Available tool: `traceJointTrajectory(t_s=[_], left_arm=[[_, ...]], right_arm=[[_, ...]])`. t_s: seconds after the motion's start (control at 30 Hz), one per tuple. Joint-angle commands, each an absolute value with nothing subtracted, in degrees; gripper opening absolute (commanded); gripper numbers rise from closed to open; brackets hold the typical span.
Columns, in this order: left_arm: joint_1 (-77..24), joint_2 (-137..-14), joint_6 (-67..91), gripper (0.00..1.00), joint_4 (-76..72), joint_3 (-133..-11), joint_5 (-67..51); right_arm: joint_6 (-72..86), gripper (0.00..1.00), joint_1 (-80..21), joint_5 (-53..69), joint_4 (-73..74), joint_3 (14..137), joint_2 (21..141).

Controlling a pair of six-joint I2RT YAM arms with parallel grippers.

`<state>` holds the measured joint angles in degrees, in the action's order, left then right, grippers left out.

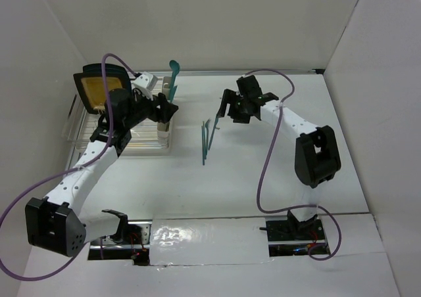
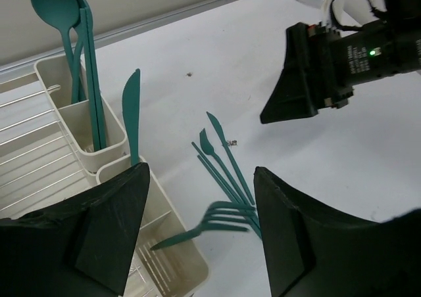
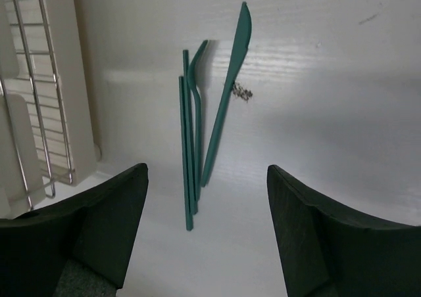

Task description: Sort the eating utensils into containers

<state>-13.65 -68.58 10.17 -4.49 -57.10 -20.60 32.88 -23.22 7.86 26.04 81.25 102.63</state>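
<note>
Hovering with left fingers (image 2: 112, 231) spread above the containers (image 2: 77, 123), right fingers (image 3: 99, 231) spread over loose utensils (image 3: 189, 152)

Row of joined cream plastic cups (image 2: 85, 123): tall, narrow, open-topped. Far cup holds teal-green plastic spoons (image 2: 56, 4), upright, bowls up, handles pressed together. Next cup holds one teal-green plastic knife (image 2: 131, 106), upright, blade up. A teal-green plastic fork (image 2: 204, 226) sits tilted, handle end at the near cup's rim, tines out over the white table (image 3: 329, 113); can't tell if it rests inside. Beside the cups lie loose slim teal-green utensils (image 3: 191, 139), flat and near-parallel. A second knife (image 3: 227, 100) is angled slightly off them, handle ends close.
</note>
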Motion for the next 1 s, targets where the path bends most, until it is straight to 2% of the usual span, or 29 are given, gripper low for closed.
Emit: traceJointTrajectory(t_s=[0.0,0.2,0.43,0.73,0.97], left_arm=[[-13.89,-66.18,8.62,0.77,-6.42,-58.62,-19.43],[-13.80,-63.63,6.77,0.80,-3.61,-63.01,-18.11],[-13.45,-58.72,5.54,0.88,-1.85,-63.46,-13.54],[-12.92,-56.08,7.03,0.89,1.84,-62.75,-12.74],[-12.83,-55.55,6.33,0.90,2.46,-63.28,-12.66]], right_arm=[[27.26,0.78,-24.87,5.10,21.01,86.57,106.95],[22.77,0.63,-26.54,8.17,19.78,92.80,115.30],[22.59,0.56,-28.74,8.17,19.78,96.68,121.90],[21.27,0.50,-30.76,5.10,21.62,100.89,127.61],[19.17,0.30,-30.76,4.04,22.85,102.04,129.99]])
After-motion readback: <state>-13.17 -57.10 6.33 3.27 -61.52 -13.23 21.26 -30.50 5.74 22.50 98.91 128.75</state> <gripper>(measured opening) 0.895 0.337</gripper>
